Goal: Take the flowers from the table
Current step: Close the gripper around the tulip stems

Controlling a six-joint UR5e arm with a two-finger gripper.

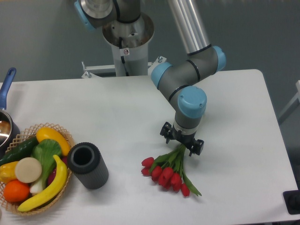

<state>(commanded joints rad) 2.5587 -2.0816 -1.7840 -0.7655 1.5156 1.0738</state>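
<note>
The flowers (165, 174) are a bunch of red tulip buds on green stems, lying on the white table (117, 112) right of centre. The buds point toward the front and the stems run up and to the right. My gripper (182, 142) points straight down over the stem ends, which disappear under it. Its fingers are spread apart around them, so the jaws look open, not shut on the stems. The buds look low, at or just above the tabletop.
A dark grey cylindrical cup (88, 164) stands left of the flowers. A wicker basket (28, 133) of toy fruit and vegetables sits at the front left. A pot with a blue handle (6, 84) is at the left edge. The arm's base (127, 37) is at the back.
</note>
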